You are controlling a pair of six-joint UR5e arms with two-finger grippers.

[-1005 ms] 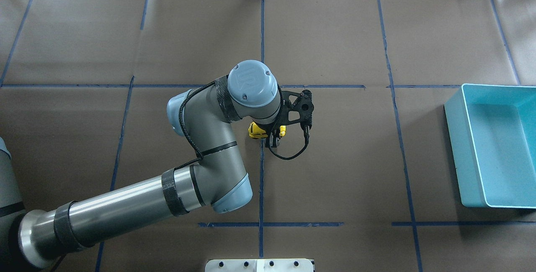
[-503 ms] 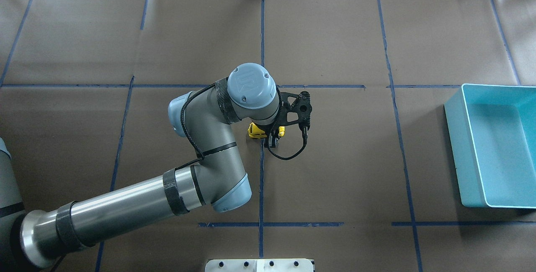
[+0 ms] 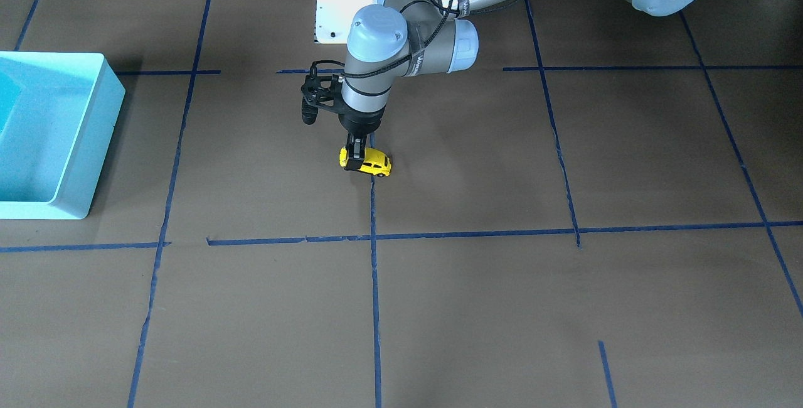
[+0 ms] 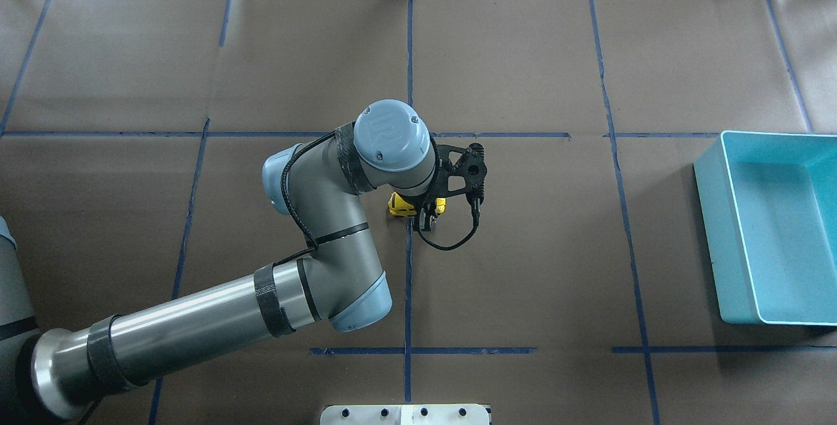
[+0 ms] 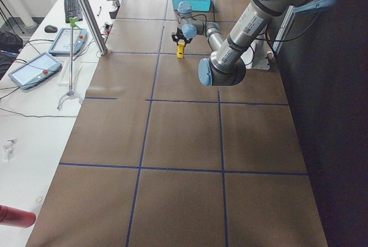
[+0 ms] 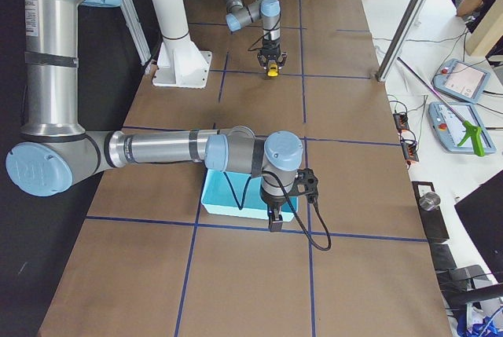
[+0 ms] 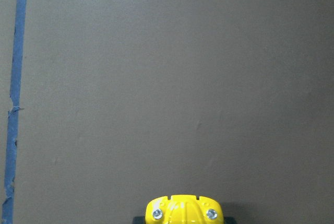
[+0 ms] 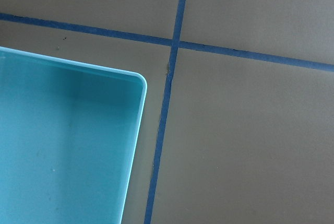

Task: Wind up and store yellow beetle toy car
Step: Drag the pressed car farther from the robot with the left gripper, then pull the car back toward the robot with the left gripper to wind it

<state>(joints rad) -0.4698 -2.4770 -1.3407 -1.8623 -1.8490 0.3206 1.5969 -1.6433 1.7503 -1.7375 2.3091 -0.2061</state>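
The yellow toy car (image 3: 370, 163) sits mid-surface (image 3: 477, 307), across a blue tape line (image 3: 374, 270). The left end effector (image 3: 355, 155) is clamped on one end of it. Over the last second the car has barely shifted, and the wrist above has only dipped slightly. I judge the pull-back winding has hardly begun. The bin (image 4: 709, 216) stands well apart with nothing between. The right end effector (image 6: 275, 219) hangs at the bin's edge, and I cannot tell whether its fingers are apart or together.

UR logo on left arm's blue joint cap (image 4: 391, 132), again on right arm's cap (image 6: 33, 170)
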